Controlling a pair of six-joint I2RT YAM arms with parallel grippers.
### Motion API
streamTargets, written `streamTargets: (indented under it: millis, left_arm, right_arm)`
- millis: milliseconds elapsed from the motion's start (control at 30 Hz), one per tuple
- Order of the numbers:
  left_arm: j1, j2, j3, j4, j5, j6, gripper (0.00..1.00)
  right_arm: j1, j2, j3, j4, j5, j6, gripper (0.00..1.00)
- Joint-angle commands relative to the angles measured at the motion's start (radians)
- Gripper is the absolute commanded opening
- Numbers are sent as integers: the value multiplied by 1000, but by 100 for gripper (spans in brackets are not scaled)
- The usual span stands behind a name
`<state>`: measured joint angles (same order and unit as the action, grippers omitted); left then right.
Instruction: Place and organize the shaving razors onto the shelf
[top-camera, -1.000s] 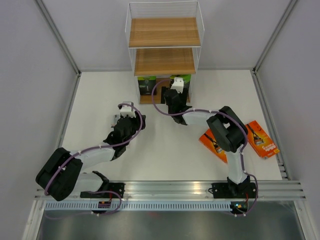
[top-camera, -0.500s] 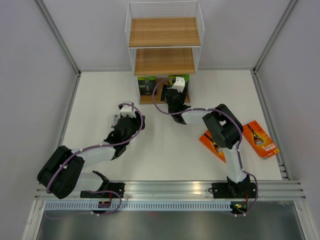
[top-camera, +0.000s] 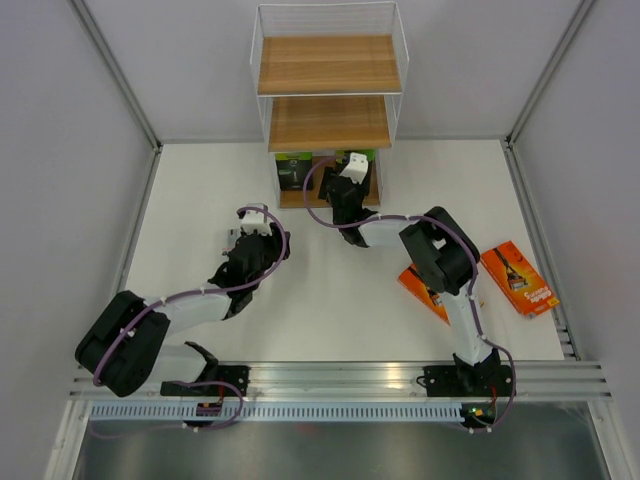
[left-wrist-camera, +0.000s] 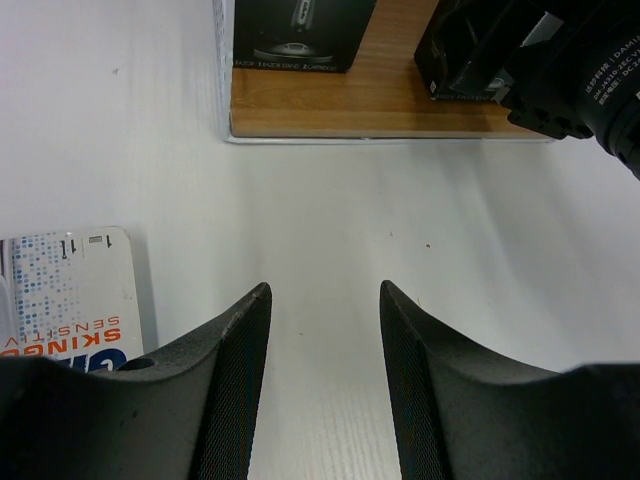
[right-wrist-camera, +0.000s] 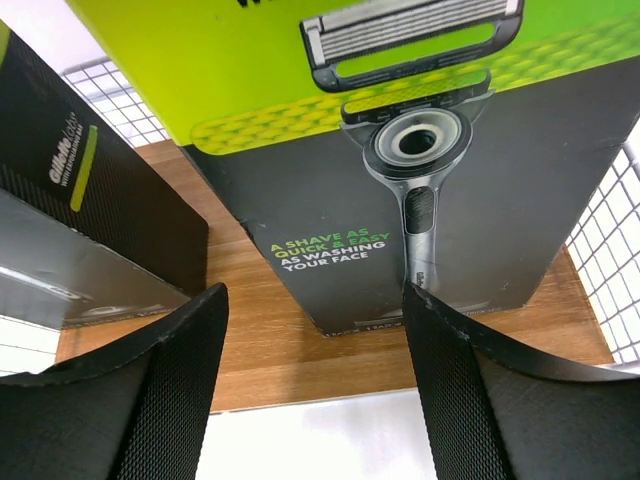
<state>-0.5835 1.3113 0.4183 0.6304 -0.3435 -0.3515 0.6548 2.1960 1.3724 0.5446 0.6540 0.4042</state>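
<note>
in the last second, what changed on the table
The right arm swung its elbow left, toward the table's middle, uncovering more of the far-right orange pack. Nothing was gripped or let go. The right hand stayed open at the shelf's bottom tier, facing a black-and-green pack. The left hand and the other orange pack stayed put.

Top view: high, behind arm bases, looks down on whole counter (top-camera: 330, 310); shelf (top-camera: 330, 65) at 12 o'clock. Left wrist view: low over counter, faces 12 o'clock, shelf's bottom board (left-wrist-camera: 390, 100) near. Right wrist view: very close to black-and-green pack (right-wrist-camera: 400, 230) on same board. All three views share that board.
</note>
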Motion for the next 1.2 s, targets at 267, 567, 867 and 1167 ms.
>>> streamTargets:
  millis: [267, 567, 867, 1167]
  left_arm:
    - [8, -3, 4, 54, -26, 25, 54]
    - [8, -20, 13, 31, -11, 10, 54]
    - [8, -86, 59, -122, -2, -46, 56]
    - [23, -332, 184, -624, 70, -222, 71]
  right_arm:
    - [0, 1, -18, 26, 27, 25, 74]
    - [3, -70, -97, 26, -17, 59, 78]
    - [48, -273, -269, -4, -34, 65, 78]
    - [49, -757, -674, -130, -208, 157, 98]
